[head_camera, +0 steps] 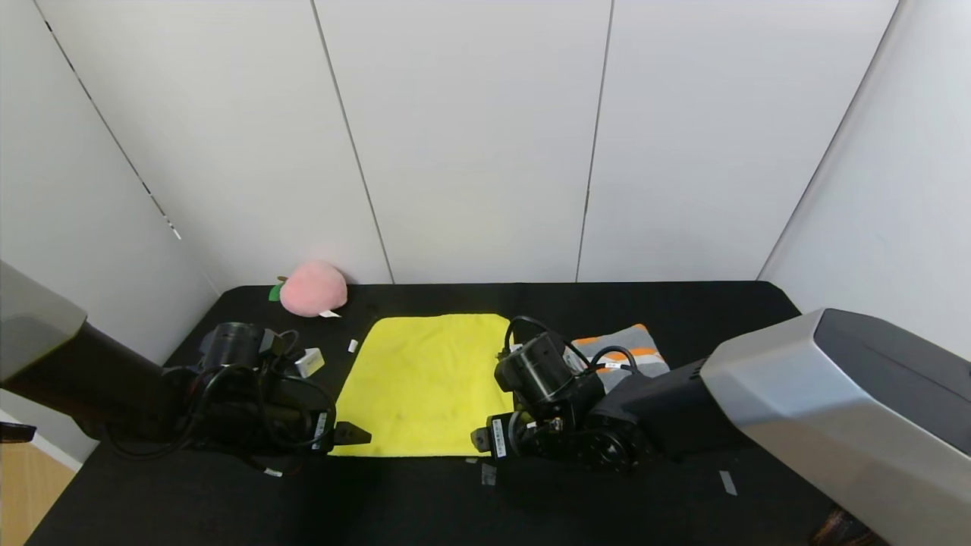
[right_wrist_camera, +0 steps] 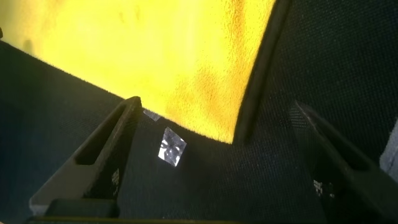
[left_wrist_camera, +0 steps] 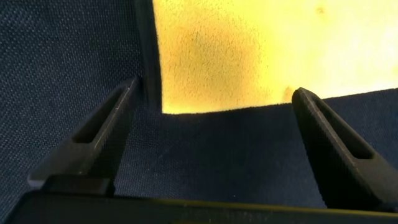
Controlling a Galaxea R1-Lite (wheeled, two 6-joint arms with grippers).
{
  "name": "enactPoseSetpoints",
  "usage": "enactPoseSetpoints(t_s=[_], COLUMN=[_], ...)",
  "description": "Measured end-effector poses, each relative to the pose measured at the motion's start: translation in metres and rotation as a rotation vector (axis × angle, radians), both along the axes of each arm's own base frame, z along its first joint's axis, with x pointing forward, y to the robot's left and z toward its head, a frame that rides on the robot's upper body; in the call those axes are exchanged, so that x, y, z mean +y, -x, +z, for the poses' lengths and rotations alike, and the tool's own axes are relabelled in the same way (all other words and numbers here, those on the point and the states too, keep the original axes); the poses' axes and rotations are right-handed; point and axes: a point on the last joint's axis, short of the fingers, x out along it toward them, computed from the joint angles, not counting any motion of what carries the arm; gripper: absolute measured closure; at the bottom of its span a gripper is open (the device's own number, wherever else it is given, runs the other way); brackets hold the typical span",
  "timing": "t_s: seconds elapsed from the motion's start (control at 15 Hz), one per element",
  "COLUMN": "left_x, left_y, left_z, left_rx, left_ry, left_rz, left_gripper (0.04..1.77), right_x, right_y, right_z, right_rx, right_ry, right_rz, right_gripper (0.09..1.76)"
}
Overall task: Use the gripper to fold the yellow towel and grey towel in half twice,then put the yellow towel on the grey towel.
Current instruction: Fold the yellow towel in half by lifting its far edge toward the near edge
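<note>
The left tool (head_camera: 356,434) is spread wide and empty, low at the near left corner of the yellow towel (head_camera: 428,383); the right tool (head_camera: 479,440) is spread the same way at the near right corner. I judge both are placed there to lift the near edge together for the first fold. This one yellow towel lies flat on the black counter (head_camera: 683,303). One grey towel (head_camera: 626,350) lies just beside it on the right, already folded, and one pink plush toy (head_camera: 312,289) sits at the far left.
</note>
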Motion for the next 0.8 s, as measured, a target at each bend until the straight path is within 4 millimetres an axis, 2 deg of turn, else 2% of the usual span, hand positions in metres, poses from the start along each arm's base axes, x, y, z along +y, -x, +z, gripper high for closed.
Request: enactPoseSetpoints(t_s=[0.67,0.73,0.8], left_x=[-0.0027,-0.0029,-0.0031], left_y=[-0.0023,-0.0024,-0.0033], left_z=[-0.0036,-0.0041,-0.0041], left_rx=[0.007,0.007,-0.002], left_ry=[0.004,0.005,0.004], left_rz=[-0.009,-0.011,-0.013], left_gripper=[0.09,0.18,0.36], right_x=[0.0001,0.0001,0.0001], right_y=[-0.0001,-0.0001,-0.0001], right_z=[-0.0033,-0.0033,-0.0033], right_rx=[0.005,0.006,0.006], right_ry=[0.006,0.006,0.006], right_rz=[0.0,0.0,0.0], right_gripper=[0.15,0.15,0.15])
